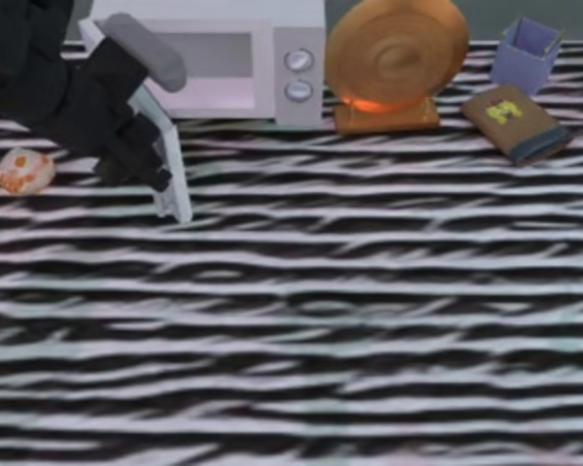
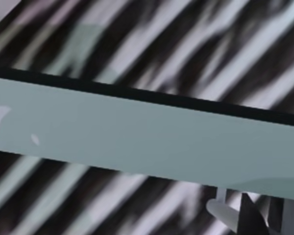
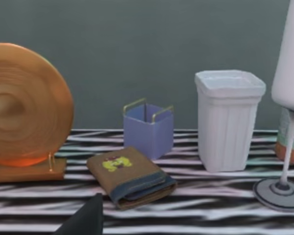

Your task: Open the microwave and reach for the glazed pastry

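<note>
The microwave (image 1: 243, 68) sits upper left, door (image 1: 170, 160) swung open. The left gripper (image 1: 136, 165) is at the door; its grasp cannot be told. The glazed pastry (image 1: 24, 171) lies far left.

Left arm (image 1: 63, 83): matte black, blocky segments, no visible markings, screws or cables. One rounded grey link (image 1: 148, 49) runs along its upper side, just in front of the microwave (image 1: 235, 66). Black wrist housing narrows toward the left gripper (image 1: 136, 165), also black, beside the microwave's open door. Finger detail not resolvable from above.

Right arm: only a dark, wedge-shaped tip of the right gripper (image 3: 85, 218) shows in its wrist view, plain black, featureless.
</note>
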